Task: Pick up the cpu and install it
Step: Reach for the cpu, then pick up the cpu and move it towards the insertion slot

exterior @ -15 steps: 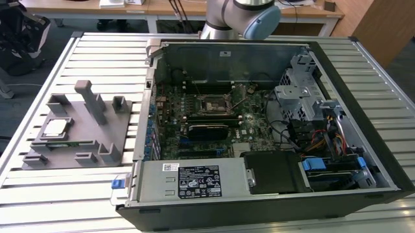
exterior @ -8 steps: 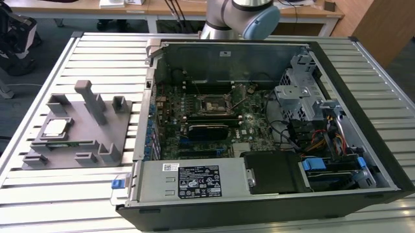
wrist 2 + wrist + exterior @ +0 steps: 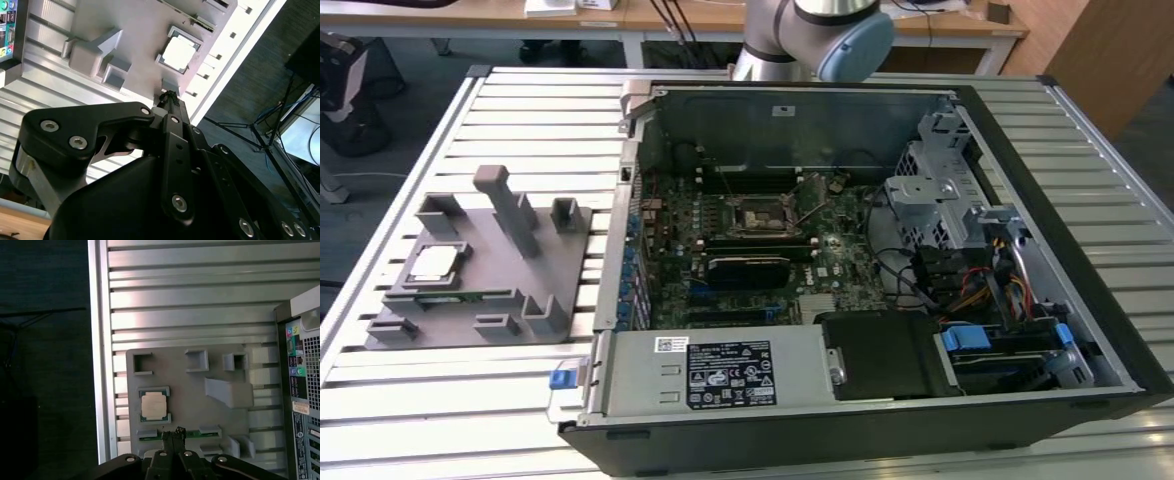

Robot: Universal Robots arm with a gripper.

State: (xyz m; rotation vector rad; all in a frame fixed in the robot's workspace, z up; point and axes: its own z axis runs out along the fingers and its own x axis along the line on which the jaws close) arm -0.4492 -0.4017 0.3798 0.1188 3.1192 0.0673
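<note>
Metal, silvery and smooth, tops the cpu (image 3: 432,264), a flat square chip with a green rim. It lies plate-up in a shallow square pocket of a matte grey moulded fixture (image 3: 574,250), on the part of the fixture toward the exterior view's left. Being square, it has no long axis; its sides run parallel to the fixture's edges. Blocky grey posts and brackets rise from the fixture around it, and a thin green memory stick (image 3: 464,296) lies in a slot just beside the chip. In the first wrist view the gripper (image 3: 172,434) hangs over that slot, near the cpu but apart from it. Its black fingertips are drawn together with nothing between them, and they hide the middle of the stick. The fixture rests on a ribbed aluminium table (image 3: 494,110) beside an open computer case (image 3: 1041,420), whose metal-framed motherboard socket (image 3: 757,215) is too small to make out in detail. The arm (image 3: 834,30) is cut off by the exterior view's upper edge.
</note>
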